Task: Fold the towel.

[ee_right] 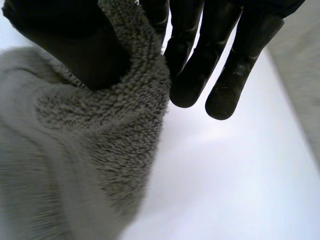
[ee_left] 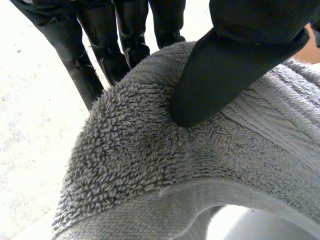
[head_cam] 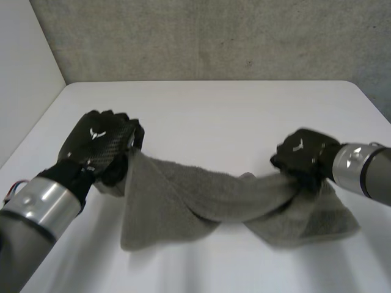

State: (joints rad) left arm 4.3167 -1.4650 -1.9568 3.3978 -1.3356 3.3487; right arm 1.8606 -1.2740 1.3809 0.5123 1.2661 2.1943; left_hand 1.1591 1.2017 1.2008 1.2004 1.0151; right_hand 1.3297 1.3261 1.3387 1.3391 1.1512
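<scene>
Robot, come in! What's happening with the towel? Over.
Left robot hand pinching towel at one end. Right robot hand pinching the other end. Middle slung between, sagging onto table. Nothing blocking.

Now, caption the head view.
Black left hand and right hand grip the ends of a grey terry towel over the white table.

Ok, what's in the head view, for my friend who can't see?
The black left hand and black right hand each grip an end of a fluffy grey terry towel, which sags between them over the white table.
</scene>
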